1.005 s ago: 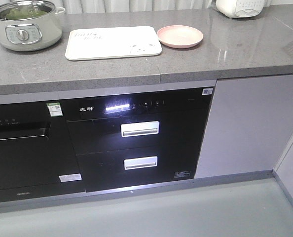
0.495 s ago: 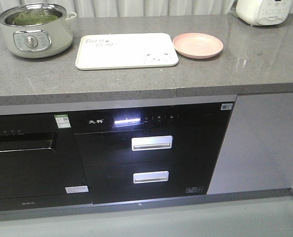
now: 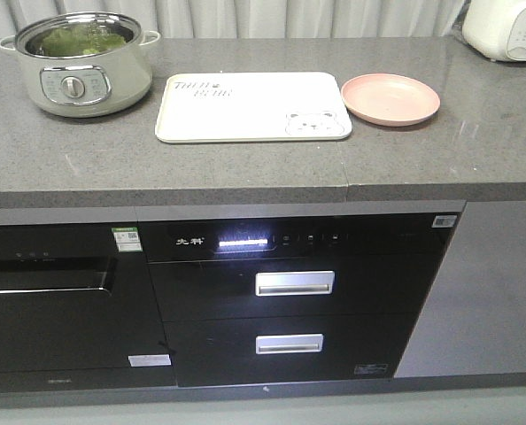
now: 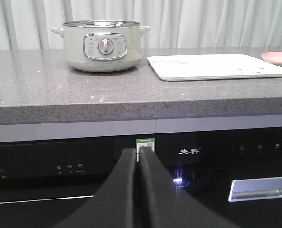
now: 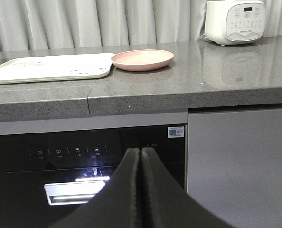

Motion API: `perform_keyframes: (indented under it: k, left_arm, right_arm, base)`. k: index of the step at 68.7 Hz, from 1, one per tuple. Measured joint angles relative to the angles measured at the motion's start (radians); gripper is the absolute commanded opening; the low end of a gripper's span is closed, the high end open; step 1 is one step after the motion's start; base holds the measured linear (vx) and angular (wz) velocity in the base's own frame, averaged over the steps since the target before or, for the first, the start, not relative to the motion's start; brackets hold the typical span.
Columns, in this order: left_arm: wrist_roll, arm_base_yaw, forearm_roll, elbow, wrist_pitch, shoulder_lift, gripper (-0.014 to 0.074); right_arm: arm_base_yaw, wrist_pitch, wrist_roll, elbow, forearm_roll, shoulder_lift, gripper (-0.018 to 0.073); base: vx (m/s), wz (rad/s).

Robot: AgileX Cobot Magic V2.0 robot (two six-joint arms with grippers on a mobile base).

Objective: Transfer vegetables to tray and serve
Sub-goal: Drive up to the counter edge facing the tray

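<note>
Green leafy vegetables (image 3: 75, 40) lie inside a pale green electric pot (image 3: 79, 64) at the back left of the grey counter. The cream-white tray (image 3: 245, 111) with grey lettering lies flat in the middle of the counter, nothing on it. It also shows in the left wrist view, tray (image 4: 212, 66), and the right wrist view, tray (image 5: 46, 68). My left gripper (image 4: 139, 154) is shut and empty, held low in front of the black appliance panel. My right gripper (image 5: 140, 154) is shut and empty too, below the counter edge.
A round pink plate (image 3: 390, 97) sits right of the tray. A white rice cooker (image 3: 509, 27) stands at the back right. Under the counter (image 3: 245, 168) are black built-in appliances with two silver drawer handles (image 3: 294, 282). A grey cabinet door (image 5: 240, 161) is at the right.
The front view has shifted: pot, tray and plate now sit further right and lower in the frame, so the base has moved left and closer to the counter.
</note>
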Motion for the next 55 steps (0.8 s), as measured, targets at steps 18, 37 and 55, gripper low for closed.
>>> perform_keyframes:
  k: [18,37,55]
  left_arm:
    - [0.000,0.000,0.000,0.000,0.000,0.000,-0.0006]
    - [0.000,0.000,0.000,0.000,0.000,0.000,-0.0006]
    - [0.000,0.000,0.000,0.000,0.000,0.000,-0.0006]
  right_arm:
    - [0.000,0.000,0.000,0.000,0.000,0.000,-0.0003]
    - [0.000,0.000,0.000,0.000,0.000,0.000,-0.0003]
    - [0.000,0.000,0.000,0.000,0.000,0.000,-0.0003]
  base:
    - [0.11,0.05]
    - [0.10,-0.02]
    - [0.11,-0.04]
